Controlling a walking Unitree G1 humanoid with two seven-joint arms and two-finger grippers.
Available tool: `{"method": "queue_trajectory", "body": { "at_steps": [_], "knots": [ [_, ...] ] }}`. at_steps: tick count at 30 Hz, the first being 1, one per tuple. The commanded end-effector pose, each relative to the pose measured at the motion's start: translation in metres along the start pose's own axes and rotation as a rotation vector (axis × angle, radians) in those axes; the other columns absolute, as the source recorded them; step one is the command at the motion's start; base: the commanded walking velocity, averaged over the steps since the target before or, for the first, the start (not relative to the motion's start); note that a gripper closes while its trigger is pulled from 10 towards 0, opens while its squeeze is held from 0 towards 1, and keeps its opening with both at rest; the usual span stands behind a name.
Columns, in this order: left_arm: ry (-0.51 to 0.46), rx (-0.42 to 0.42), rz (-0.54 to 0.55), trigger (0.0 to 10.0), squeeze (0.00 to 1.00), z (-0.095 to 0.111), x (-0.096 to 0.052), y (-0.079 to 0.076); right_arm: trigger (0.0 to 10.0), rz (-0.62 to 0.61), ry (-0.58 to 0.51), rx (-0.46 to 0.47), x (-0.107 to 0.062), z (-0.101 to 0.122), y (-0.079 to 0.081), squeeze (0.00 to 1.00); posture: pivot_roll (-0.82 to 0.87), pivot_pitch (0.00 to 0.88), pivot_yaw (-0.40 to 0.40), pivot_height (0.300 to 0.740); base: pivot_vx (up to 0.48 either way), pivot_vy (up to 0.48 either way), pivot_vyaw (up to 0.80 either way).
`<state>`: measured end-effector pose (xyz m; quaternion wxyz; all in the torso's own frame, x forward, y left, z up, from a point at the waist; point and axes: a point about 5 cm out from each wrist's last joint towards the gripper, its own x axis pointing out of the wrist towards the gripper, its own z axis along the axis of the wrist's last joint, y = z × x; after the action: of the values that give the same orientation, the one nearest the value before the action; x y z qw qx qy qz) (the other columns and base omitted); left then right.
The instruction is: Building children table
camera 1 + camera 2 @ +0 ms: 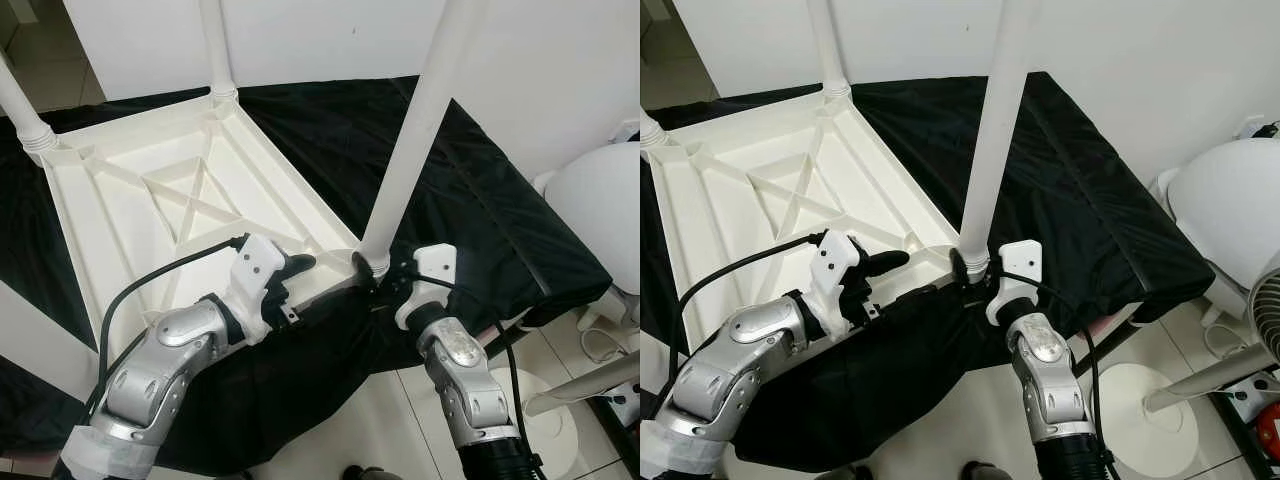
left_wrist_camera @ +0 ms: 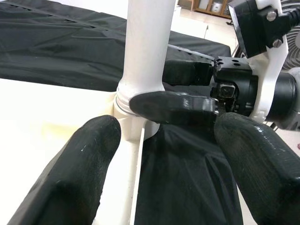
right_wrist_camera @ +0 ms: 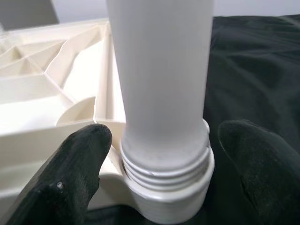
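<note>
The children table (image 1: pixel 130 200), white plastic, lies upside down on a black cloth (image 1: pixel 470 190), ribs facing up. The near leg (image 1: pixel 415 130) stands upright in the corner socket (image 3: pixel 164 187), its long axis vertical, and some thread rings show above the collar, so I judge it is not fully screwed in. My right gripper (image 1: pixel 385 275) is nearer, fingers spread on both sides of the leg base, not clenched. My left gripper (image 1: pixel 290 268) is also released, just beside the same corner.
</note>
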<state>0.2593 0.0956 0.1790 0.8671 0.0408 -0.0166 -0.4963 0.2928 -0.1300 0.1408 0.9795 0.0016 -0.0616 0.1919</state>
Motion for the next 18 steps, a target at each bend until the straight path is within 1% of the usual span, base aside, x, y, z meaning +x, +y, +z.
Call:
{"method": "queue_trajectory", "body": {
  "at_steps": [1,3,4,5,6,8,12,14,15,16,17,18],
  "knots": [
    [0.013,0.007,0.005,10.0,0.00,0.000,-0.001,-0.001,10.0,0.006,0.002,0.006,-0.001,-0.002,-0.003,0.00,0.04,0.129,-0.008,0.740,0.000,0.000,0.00],
    [0.027,0.027,-0.001,10.0,0.00,-0.002,-0.001,-0.002,10.0,0.040,0.006,-0.012,0.001,-0.001,-0.011,0.00,0.04,0.126,-0.008,0.740,0.000,0.000,0.00],
    [0.027,0.027,-0.001,10.0,0.00,-0.002,-0.001,-0.002,10.0,0.040,0.006,-0.012,0.001,-0.001,-0.011,0.00,0.04,0.126,-0.008,0.740,0.000,0.000,0.00],
    [0.046,0.059,-0.011,10.0,0.00,-0.005,-0.001,-0.004,10.0,0.084,0.005,-0.045,0.006,0.001,-0.019,0.00,0.04,0.120,-0.009,0.740,0.000,0.000,0.00],
    [0.046,0.059,-0.011,10.0,0.00,-0.005,-0.001,-0.004,10.0,0.084,0.005,-0.045,0.006,0.001,-0.019,0.00,0.04,0.120,-0.009,0.740,0.000,0.000,0.00],
    [0.053,0.069,-0.016,10.0,0.00,-0.006,0.000,-0.005,10.0,0.120,0.007,-0.065,0.010,0.003,-0.024,0.00,0.05,0.115,-0.009,0.740,0.000,0.000,0.00],
    [0.049,0.066,-0.018,10.0,0.00,-0.006,0.001,-0.006,10.0,0.161,0.005,-0.085,0.017,0.007,-0.028,0.00,0.05,0.114,-0.010,0.740,0.000,0.000,0.00],
    [0.047,0.065,-0.017,10.0,0.00,-0.005,0.001,-0.006,10.0,0.194,0.011,-0.108,0.023,0.010,-0.031,0.00,0.05,0.107,-0.012,0.740,0.000,0.000,0.00],
    [0.048,0.070,-0.018,10.0,0.00,-0.005,0.001,-0.006,10.0,0.229,0.017,-0.128,0.030,0.012,-0.031,0.00,0.06,0.107,-0.013,0.740,0.000,0.000,0.00],
    [0.048,0.070,-0.018,10.0,0.00,-0.005,0.001,-0.006,10.0,0.229,0.017,-0.128,0.030,0.012,-0.031,0.00,0.06,0.107,-0.013,0.740,0.000,0.000,0.00],
    [0.047,0.073,-0.018,10.0,0.00,-0.005,0.002,-0.006,10.0,0.270,0.027,-0.138,0.036,0.013,-0.031,0.00,0.06,0.105,-0.017,0.740,0.000,0.000,0.00],
    [0.047,0.073,-0.018,10.0,0.00,-0.005,0.002,-0.006,10.0,0.270,0.027,-0.138,0.036,0.013,-0.031,0.00,0.06,0.105,-0.017,0.740,0.000,0.000,0.00]
  ]
}}
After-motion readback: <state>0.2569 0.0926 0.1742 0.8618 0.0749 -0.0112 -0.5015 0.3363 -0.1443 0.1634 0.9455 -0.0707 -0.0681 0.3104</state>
